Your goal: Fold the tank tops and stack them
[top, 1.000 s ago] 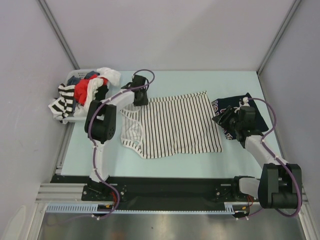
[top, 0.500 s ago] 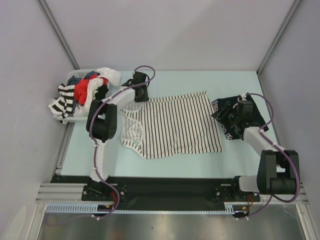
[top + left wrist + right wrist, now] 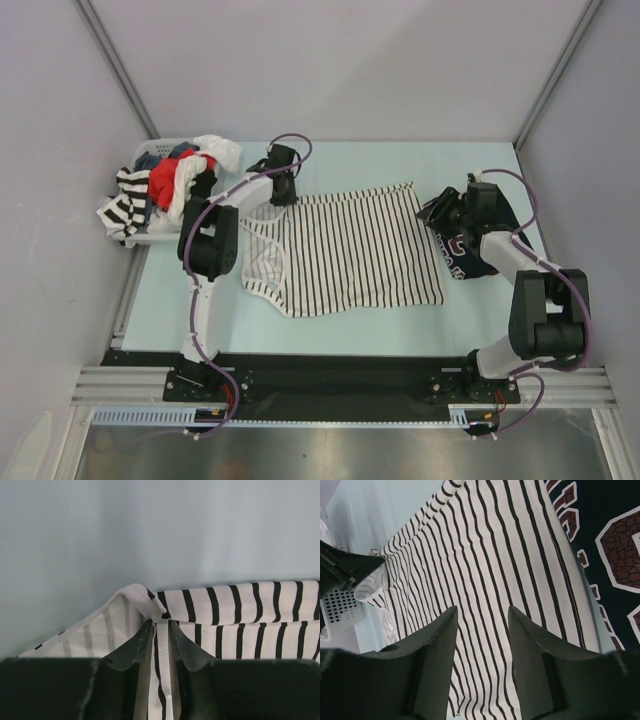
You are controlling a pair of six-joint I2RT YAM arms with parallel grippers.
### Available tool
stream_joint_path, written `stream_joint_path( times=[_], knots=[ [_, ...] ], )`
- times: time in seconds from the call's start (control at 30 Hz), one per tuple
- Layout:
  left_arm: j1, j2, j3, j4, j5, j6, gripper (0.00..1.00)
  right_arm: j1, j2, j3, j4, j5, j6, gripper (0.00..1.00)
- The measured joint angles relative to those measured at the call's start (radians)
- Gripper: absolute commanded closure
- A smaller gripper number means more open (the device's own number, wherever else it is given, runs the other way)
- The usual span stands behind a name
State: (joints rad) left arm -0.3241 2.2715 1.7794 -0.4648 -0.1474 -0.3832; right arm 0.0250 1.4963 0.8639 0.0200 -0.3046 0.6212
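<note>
The white tank top with thin dark stripes [image 3: 345, 250] lies spread flat mid-table. My left gripper [image 3: 283, 190] sits at its far left strap; in the left wrist view the gripper [image 3: 161, 625] is closing on a fold of the striped cloth [image 3: 240, 605]. The dark navy jersey with maroon print [image 3: 482, 245] lies crumpled to the right of the striped top. My right gripper [image 3: 445, 210] hovers over the jersey's left edge by the striped top's far right corner. In the right wrist view it [image 3: 481, 612] is open and empty above the stripes [image 3: 485, 555], with the jersey [image 3: 610, 530] at the right.
A white basket [image 3: 140, 238] heaped with red, white and striped clothes stands at the far left; its mesh wall shows in the right wrist view [image 3: 337, 610]. Grey walls close in the table's left, back and right sides.
My right gripper has moved from over the navy jersey toward the far side and left, to the striped top's right edge. My left gripper has shifted slightly farther back, closing on the strap.
</note>
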Motion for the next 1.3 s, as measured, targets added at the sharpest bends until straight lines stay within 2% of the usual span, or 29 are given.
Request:
stream_joint_path(
  times=[0.13, 0.2, 0.23, 0.43, 0.57, 0.63, 0.7, 1.03, 1.3],
  knots=[
    [0.001, 0.0, 0.005, -0.019, -0.036, 0.0, 0.75, 0.0, 0.064, 0.04, -0.01, 0.001, -0.002, 0.51],
    [0.002, 0.0, 0.005, -0.028, -0.051, 0.0, 0.75, 0.0, 0.13, 0.104, -0.023, 0.004, -0.013, 0.64],
    [0.003, 0.0, 0.005, -0.033, -0.056, 0.0, 0.76, 0.0, 0.166, 0.138, -0.028, 0.004, -0.025, 0.65],
    [0.019, 0.009, 0.014, -0.056, -0.061, 0.0, 0.79, 0.014, 0.418, 0.437, -0.129, 0.046, -0.098, 0.54],
    [0.033, 0.009, 0.014, -0.054, -0.041, 0.0, 0.83, 0.058, 0.546, 0.589, -0.207, 0.131, -0.152, 0.54],
    [0.039, 0.009, 0.014, -0.05, -0.026, 0.0, 0.91, 0.086, 0.598, 0.659, -0.249, 0.184, -0.175, 0.54],
    [0.043, 0.009, 0.014, -0.045, -0.016, 0.0, 1.0, 0.105, 0.635, 0.705, -0.274, 0.226, -0.192, 0.54],
    [0.045, 0.002, -0.001, -0.026, -0.003, 0.002, 1.0, 0.13, 0.739, 0.845, -0.349, 0.369, -0.249, 0.5],
    [0.046, -0.028, -0.044, -0.012, 0.01, 0.002, 1.0, 0.122, 0.774, 0.891, -0.344, 0.387, -0.262, 0.51]
  ],
)
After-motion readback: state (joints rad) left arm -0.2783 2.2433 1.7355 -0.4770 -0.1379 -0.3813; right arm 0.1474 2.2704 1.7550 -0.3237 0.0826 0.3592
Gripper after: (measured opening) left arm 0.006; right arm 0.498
